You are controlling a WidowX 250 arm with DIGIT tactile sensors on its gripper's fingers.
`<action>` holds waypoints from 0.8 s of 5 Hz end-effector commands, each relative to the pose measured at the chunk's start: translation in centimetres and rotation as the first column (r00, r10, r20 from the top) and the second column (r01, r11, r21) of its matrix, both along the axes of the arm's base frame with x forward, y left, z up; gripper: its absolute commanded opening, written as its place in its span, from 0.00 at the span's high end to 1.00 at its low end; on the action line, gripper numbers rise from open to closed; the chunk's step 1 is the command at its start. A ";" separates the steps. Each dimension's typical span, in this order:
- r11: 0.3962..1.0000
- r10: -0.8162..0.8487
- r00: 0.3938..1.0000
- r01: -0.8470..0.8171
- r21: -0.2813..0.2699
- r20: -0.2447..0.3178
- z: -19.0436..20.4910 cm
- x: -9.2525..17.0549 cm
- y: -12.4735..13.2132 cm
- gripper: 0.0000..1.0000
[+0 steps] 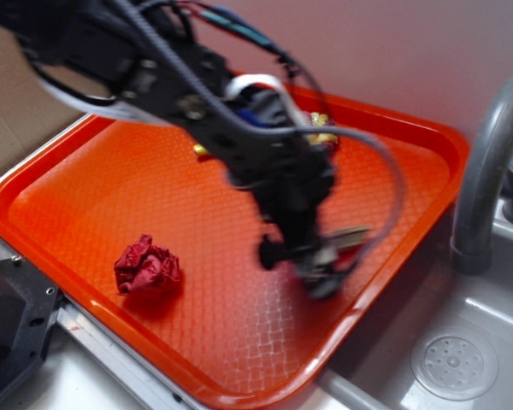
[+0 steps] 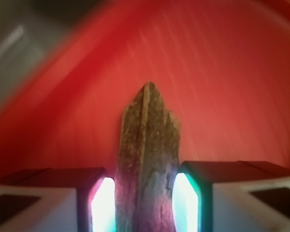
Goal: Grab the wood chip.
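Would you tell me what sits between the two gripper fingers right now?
The wood chip stands between the gripper's fingers, its pointed end sticking out over the orange tray; the wrist view shows this plainly.

We see the wood chip point(image 2: 147, 164) best in the wrist view: a flat, elongated sliver of brown-grey wood with rough grain running along its length and a pointed tip aimed away from the camera. A ridge runs up its middle, and 1 edge is chipped and uneven. It stands between the 2 jaws, which press against its sides. In the exterior view the wood chip point(image 1: 352, 237) is a pale blurred strip sticking out sideways over the right part of the orange tray point(image 1: 85, 188).
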State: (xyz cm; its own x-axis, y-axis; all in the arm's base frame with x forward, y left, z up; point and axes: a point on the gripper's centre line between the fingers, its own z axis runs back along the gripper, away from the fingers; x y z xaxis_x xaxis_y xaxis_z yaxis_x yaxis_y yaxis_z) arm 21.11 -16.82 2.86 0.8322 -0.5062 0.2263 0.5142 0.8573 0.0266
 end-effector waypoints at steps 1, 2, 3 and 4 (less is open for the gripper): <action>0.943 0.317 0.947 -0.321 -0.094 -0.056 11.0 -4.1 8.9 1.00; 0.868 0.445 0.890 -0.457 -0.197 -0.105 15.3 -4.7 12.9 1.00; 0.772 0.614 0.783 -0.623 -0.125 -0.100 17.5 -3.8 14.4 1.00; 0.749 0.654 0.749 -0.661 -0.049 -0.105 16.4 -2.4 14.4 1.00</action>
